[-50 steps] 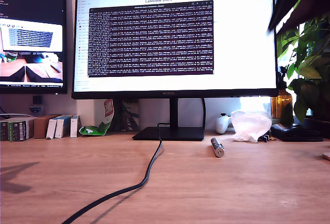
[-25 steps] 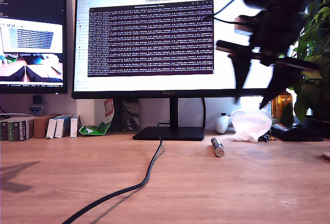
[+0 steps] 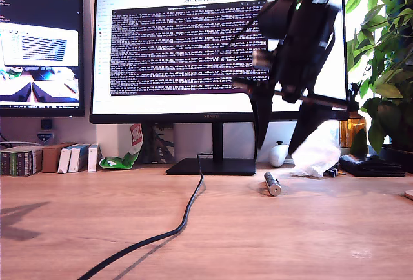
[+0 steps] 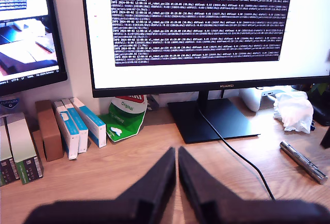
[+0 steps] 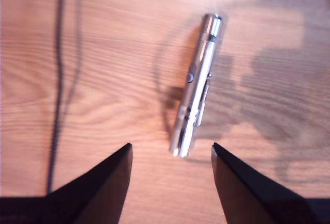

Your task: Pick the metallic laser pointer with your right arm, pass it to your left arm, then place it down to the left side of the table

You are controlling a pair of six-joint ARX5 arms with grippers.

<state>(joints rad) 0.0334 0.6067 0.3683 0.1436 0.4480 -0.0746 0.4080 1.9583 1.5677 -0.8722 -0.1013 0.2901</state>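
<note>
The step in hand is the approach for the first pick. The slim silver-grey metal laser pointer (image 3: 272, 184) lies flat on the light-brown wood-grain desk (image 3: 310, 235), untouched, at about 4 o'clock from the base of the large black monitor (image 3: 219, 48), just beside a crumpled white plastic bag (image 3: 315, 156).

My second tool (image 5: 171, 172) hangs over the pointer with its dark pointed fingers (image 3: 261, 128) aimed down and spread wide, holding nothing. In the second wrist view, one end of the pointer lies between the two tips.

The next move probably calls for a straight descent until the fingers bracket the barrel, then closure.

My first tool (image 4: 177, 182) waits apart, fingers pressed together and empty, facing the monitor stand.
</note>
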